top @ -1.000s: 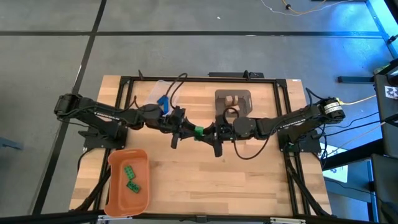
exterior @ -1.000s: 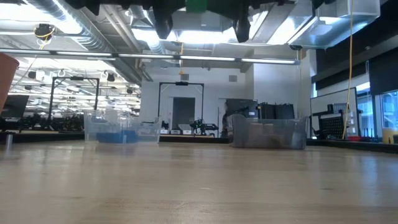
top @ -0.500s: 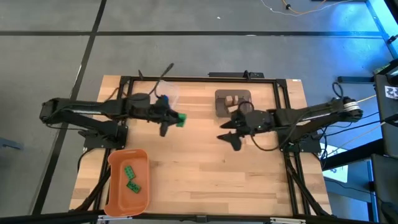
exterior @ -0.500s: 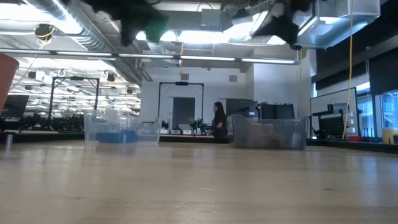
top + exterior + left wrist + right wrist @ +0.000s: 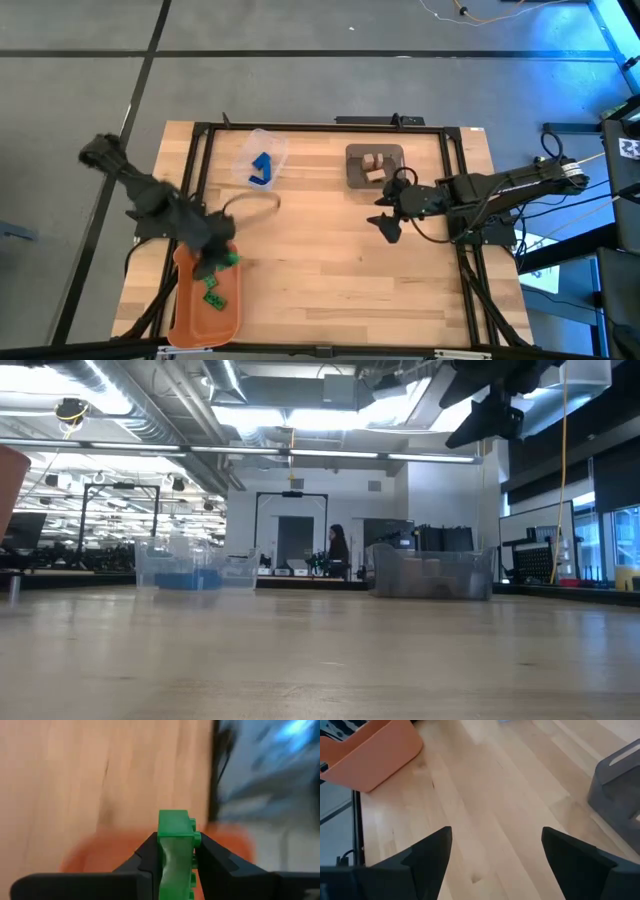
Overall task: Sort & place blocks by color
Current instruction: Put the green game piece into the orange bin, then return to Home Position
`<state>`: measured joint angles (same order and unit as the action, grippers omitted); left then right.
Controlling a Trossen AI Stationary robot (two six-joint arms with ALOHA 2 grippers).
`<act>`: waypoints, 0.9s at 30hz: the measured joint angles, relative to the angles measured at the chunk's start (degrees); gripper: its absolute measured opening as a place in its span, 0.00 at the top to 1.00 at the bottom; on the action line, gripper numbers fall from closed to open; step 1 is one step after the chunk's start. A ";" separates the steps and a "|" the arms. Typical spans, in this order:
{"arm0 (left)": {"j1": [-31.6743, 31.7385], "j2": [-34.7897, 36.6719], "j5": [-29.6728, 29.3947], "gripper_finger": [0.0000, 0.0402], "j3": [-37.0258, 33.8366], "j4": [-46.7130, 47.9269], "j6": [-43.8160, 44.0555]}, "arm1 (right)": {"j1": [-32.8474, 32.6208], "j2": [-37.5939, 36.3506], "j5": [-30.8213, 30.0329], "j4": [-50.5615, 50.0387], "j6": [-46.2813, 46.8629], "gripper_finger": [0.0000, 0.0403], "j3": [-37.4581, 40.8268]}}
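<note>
My left gripper [image 5: 222, 262] is shut on a green block [image 5: 172, 827] and hangs over the far end of the orange tray [image 5: 190, 305] at the table's near left. Two more green blocks [image 5: 212, 297] lie on the tray's floor. Blue blocks [image 5: 262, 168] lie in the clear tub [image 5: 248, 150] at the far side. Tan blocks [image 5: 373, 163] lie in the grey bin [image 5: 355, 178] beside it. My right gripper [image 5: 386, 226] stands open in the air right of the table's middle, with nothing between its fingers [image 5: 427, 852]. My left gripper pinches the green block by its two broad faces [image 5: 165, 847] between the two fingers, the studded face against one finger. The fingers slant downward. The block's free end [image 5: 174, 817] sticks out past the fingertips, lifted clear above the tray.
The bare wooden table top [image 5: 330, 270] spreads between the tray and my right arm. A black frame [image 5: 200, 150] runs along the table's edges. In the low view the tub [image 5: 190, 572] and the bin [image 5: 432, 574] stand far off, and a person [image 5: 337, 548] shows in the room behind.
Both grippers met at the green block above the table's middle. My right gripper opened, let go and drew back toward the right edge. My left gripper swung the block toward the left and then the near edge, tipping downward, until it hung over the orange tray.
</note>
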<state>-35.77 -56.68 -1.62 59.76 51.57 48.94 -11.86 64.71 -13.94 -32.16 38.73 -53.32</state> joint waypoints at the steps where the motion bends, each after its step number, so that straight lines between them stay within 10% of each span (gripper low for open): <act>1: -2.95 -1.73 -0.33 0.80 1.23 3.91 1.80 | 0.00 0.00 -0.30 0.01 -0.01 0.24 0.00; 9: -13.98 -12.00 0.92 0.80 -3.23 11.68 4.63 | 0.00 0.04 -1.50 -0.14 -0.42 0.24 0.00; 27: -5.22 -13.51 13.60 0.48 -12.55 4.26 4.08 | -0.02 0.07 -1.53 -0.24 0.21 0.24 0.00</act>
<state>-40.99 -70.19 11.97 47.21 55.83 53.03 -11.88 64.77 -15.48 -32.40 38.94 -53.32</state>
